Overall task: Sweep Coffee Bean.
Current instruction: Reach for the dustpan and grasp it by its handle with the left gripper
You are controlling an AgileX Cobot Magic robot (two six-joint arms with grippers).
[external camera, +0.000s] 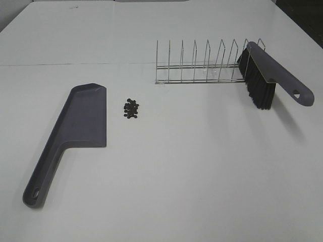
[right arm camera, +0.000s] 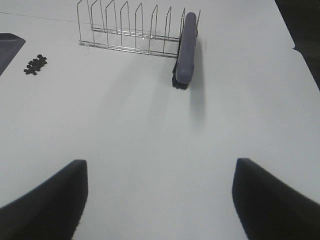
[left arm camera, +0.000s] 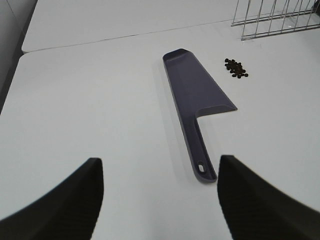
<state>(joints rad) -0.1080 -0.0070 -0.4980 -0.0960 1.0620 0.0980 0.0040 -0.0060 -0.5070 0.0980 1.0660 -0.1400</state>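
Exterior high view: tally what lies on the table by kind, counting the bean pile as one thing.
dustpan: 1
brush: 1
rack: 1
bean pile: 1 (the beans are too small and too bunched for an exact count)
Total: 4

The dustpan [right arm camera: 7, 49] is cut by the right wrist view's edge, the wire rack [left arm camera: 278, 23] by the left wrist view's.
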